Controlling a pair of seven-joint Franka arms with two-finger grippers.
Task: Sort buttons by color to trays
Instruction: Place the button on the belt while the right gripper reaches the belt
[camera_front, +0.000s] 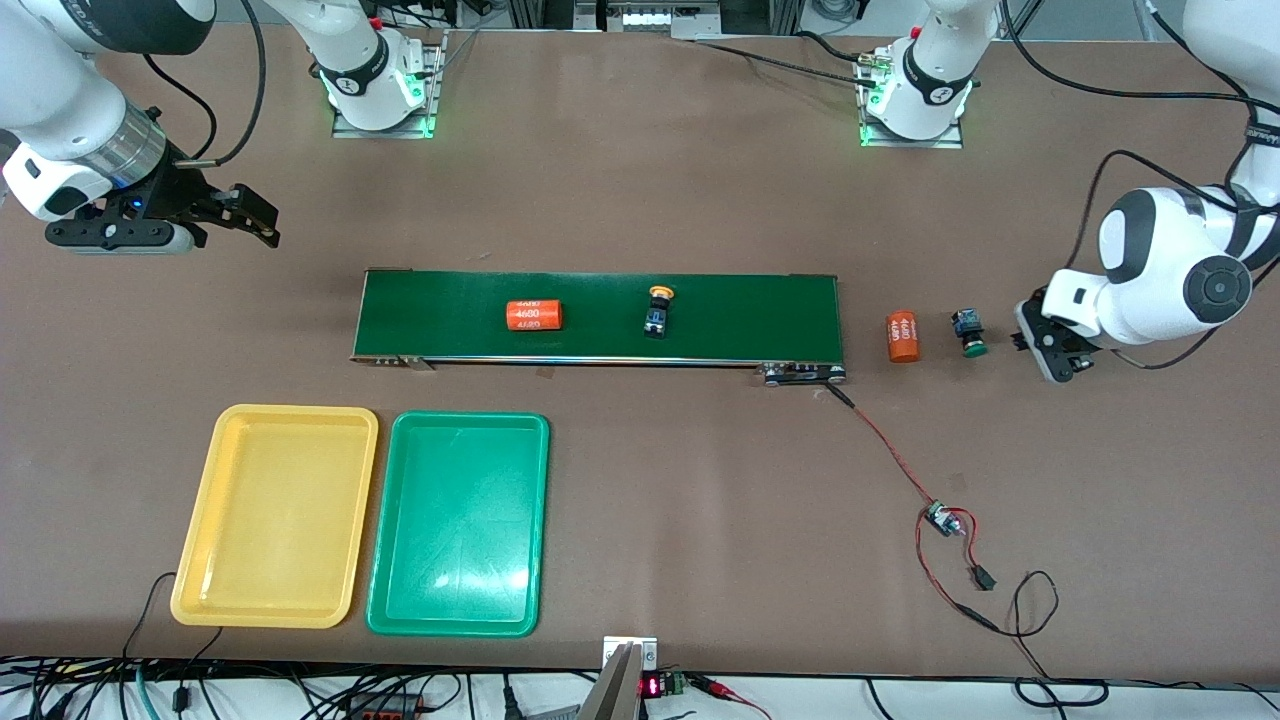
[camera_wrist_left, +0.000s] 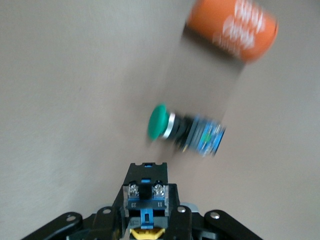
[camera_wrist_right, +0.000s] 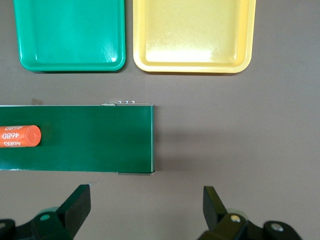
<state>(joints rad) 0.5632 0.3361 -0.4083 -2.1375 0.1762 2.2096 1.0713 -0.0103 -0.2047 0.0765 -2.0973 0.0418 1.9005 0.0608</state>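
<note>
Yellow button (camera_wrist_left: 145, 210), cap half-hidden | left gripper (camera_wrist_left: 144, 220) clamps it | right gripper (camera_wrist_right: 145, 210) wide, empty

Bright, even overhead light; glare patch on my shiny green plastic tray (camera_front: 458, 525). My left wrist view is motion-blurred; other views sharp.

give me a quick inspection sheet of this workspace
surface: brown table, conveyor belt across its middle
job's things: yellow tray and green tray side by side, both empty; yellow button on belt; green button on table; another yellow-capped button in left gripper
clutter: orange cylinder on belt, second cylinder beside green button
grippers: left gripper shut on button, low at its table end; right gripper open, waiting past the belt's end
cables: red-black lead from belt
surroundings: two more white robot arms at the far edge, tangled cables and a small stand along the near edge
</note>
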